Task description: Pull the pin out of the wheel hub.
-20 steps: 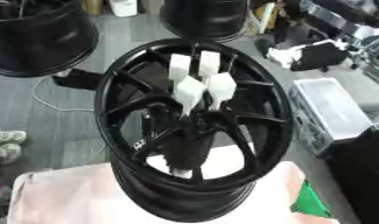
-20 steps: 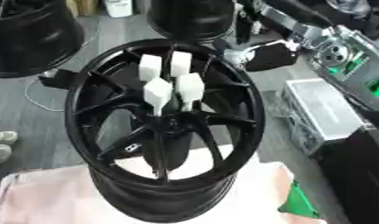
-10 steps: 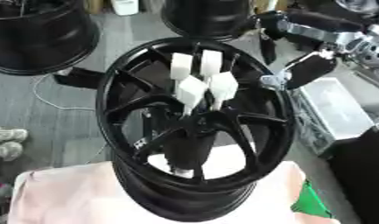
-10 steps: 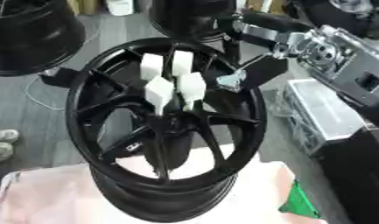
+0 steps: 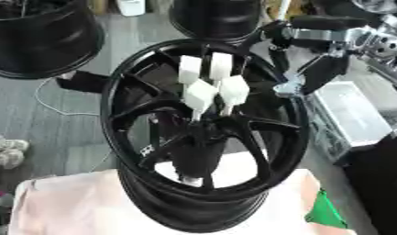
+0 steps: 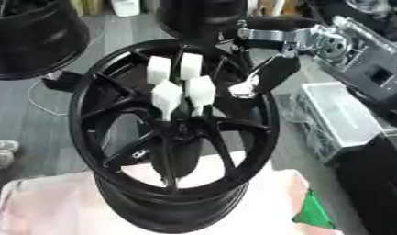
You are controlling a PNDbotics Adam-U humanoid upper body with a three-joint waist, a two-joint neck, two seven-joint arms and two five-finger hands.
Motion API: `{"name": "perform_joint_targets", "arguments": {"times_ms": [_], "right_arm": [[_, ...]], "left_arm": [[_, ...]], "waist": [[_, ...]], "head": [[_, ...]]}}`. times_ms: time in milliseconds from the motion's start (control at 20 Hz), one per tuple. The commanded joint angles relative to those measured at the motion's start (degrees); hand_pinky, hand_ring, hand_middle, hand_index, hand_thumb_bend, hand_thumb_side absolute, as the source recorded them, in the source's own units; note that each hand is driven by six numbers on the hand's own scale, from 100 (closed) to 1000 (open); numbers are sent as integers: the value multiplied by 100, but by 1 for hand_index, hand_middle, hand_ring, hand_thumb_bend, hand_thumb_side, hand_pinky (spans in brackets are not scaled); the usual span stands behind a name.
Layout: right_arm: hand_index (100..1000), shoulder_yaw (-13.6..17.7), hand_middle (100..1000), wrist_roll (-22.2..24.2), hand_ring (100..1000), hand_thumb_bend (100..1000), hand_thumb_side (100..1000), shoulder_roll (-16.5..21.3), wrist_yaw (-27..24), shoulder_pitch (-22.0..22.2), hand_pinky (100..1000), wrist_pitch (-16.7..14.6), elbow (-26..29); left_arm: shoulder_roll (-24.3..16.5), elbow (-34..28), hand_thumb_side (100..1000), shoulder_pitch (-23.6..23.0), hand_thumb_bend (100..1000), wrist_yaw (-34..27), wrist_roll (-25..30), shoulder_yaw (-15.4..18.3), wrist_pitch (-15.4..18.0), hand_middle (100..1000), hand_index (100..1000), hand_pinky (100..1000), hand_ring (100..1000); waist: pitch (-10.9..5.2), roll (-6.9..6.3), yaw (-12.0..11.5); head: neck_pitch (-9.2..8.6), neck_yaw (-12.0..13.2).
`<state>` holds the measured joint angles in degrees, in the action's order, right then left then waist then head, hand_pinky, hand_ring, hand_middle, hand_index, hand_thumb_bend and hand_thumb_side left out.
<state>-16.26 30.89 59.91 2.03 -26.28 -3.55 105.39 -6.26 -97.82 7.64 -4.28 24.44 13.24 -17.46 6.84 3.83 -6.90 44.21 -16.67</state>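
The right hand (image 6: pixel 269 69) has come in over the wheel from the upper right. A second ago no arm was over the wheel at all; half a second ago the hand was already at the rim; now it hangs just above the rim's upper right edge, with its dark fingers (image 5: pixel 320 73) pointing down and inward towards the middle. They look bent at the joints but hold nothing, so I would call the hand open and empty.

The wheel (image 5: pixel 129 137) itself has not shifted. It is black, with spokes, and sits tilted towards the camera on a pale cloth (image 5: pixel 65 206) spread over the tabletop. Four pins with white block heads (image 5: pixel 211 85) stand upright in a tight cluster out of the hub (image 5: pixel 197 137) at the centre, each on a thin stem, all still seated. The hand is near the rightmost of them but not touching any.

So this looks like the approach, with the pull itself not begun. The hand has yet to drop in, close on one white head and draw it straight out along its stem. With the heads packed so close, nudging a neighbour seems the likely slip.

The left hand shows in neither view.
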Motion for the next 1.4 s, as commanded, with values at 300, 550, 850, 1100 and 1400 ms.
{"name": "perform_joint_targets", "arguments": {"times_ms": [300, 550, 850, 1100, 1400], "right_arm": [[896, 182, 820, 852, 399, 308, 413, 0, -44, -246, 385, 32, -196], [896, 159, 820, 1357, 399, 300, 410, -241, 58, -516, 382, 57, -506], [895, 176, 819, 1552, 397, 295, 412, -480, 131, -725, 378, 14, -821], [894, 65, 818, 1628, 397, 296, 414, -629, 237, -850, 379, -32, -982], [893, -49, 818, 1680, 396, 293, 411, -838, 384, -974, 378, -88, -1179]], "left_arm": [[-59, -64, 1000, 72, 100, -1, 20, -7, 5, 653, 742, 631, 690], [-50, -60, 1000, 71, 100, -3, 16, -7, 15, 653, 741, 631, 690], [-40, -55, 1000, 69, 100, -8, 12, -9, 24, 653, 741, 631, 689], [-31, -53, 1000, 73, 100, -7, 18, -16, 26, 653, 741, 631, 690], [-18, -52, 1000, 74, 100, -15, 22, -20, 30, 653, 741, 631, 690]], "waist": [[-41, -30, 2], [-31, -58, -8], [-23, -84, -14], [-20, -100, -21], [-20, -119, -28]], "head": [[-10, 19], [-10, 18], [-10, 9], [-10, -2], [-10, -17]]}}
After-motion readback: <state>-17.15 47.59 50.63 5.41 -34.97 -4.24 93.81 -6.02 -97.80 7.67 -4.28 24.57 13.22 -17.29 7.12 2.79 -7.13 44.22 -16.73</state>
